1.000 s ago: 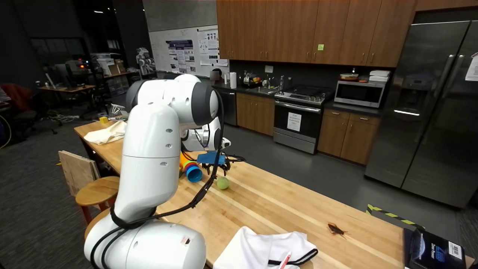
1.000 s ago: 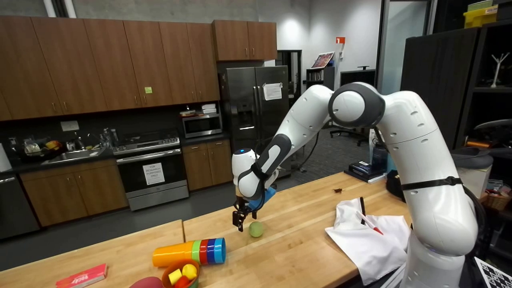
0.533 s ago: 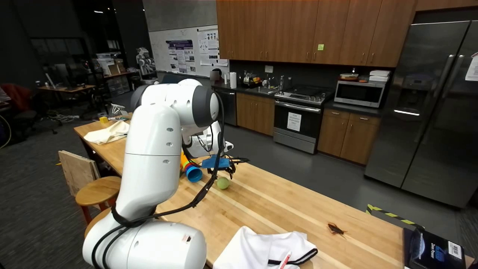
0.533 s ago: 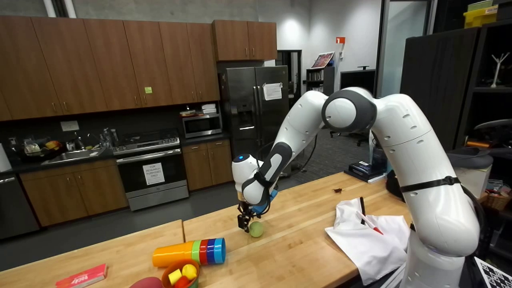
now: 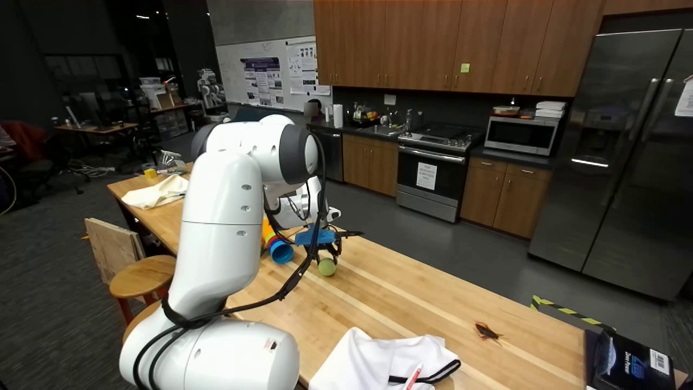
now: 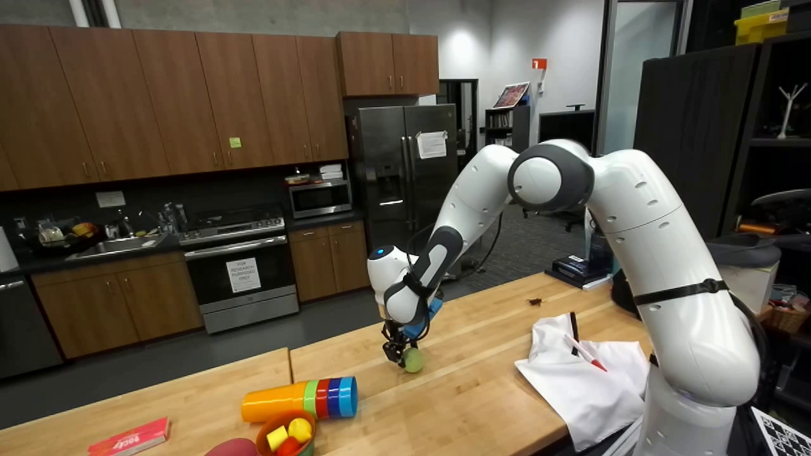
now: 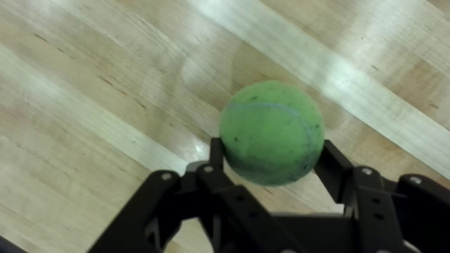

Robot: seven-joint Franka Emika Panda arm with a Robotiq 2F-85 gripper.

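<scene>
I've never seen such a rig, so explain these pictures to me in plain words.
This machine is a white robot arm ending in a claw. Two views look at it from outside; the third looks down from beside the claw. On the wooden table lie stacked cups on their side, a bowl of colored shapes and a white cloth with a pen on it. The claw grips a green ball from both sides; whether the ball is lifted is hard to tell.

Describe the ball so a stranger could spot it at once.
Start at the wooden table and find the row of nested cups lying sideways on it. Near their blue end, the black gripper points down with the ball between its jaws. Unlike the many-coloured cups, the ball is one green sphere with a pale curved seam.
</scene>
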